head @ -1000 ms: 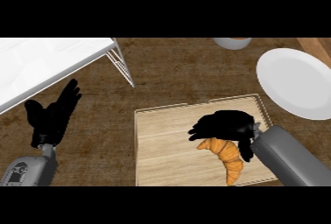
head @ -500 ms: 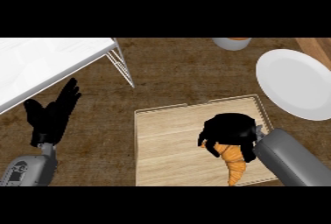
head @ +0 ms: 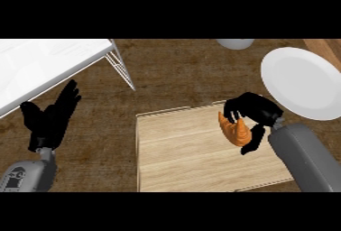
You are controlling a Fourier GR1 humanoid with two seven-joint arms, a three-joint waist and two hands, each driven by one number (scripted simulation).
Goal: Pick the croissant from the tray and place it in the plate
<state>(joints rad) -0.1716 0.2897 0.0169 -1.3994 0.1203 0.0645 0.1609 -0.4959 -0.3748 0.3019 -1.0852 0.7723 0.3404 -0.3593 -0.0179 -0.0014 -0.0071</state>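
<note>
An orange croissant (head: 235, 129) hangs over the upper part of the wooden tray (head: 190, 153), with my right hand (head: 254, 113) curled round it, fingers above and thumb below. The white plate (head: 305, 82) lies to the upper right, a short way beyond that hand. My left hand (head: 52, 118) rests open at the left, fingers up, holding nothing.
A white wire-edged rack or board (head: 47, 67) fills the upper left. A grey bowl (head: 234, 43) shows partly at the top edge. The dark wooden counter (head: 180, 76) lies between the tray and the bowl.
My right hand closed on the croissant, lifted it off the tray's middle and carried it up and right toward the plate. The left hand stayed still.
</note>
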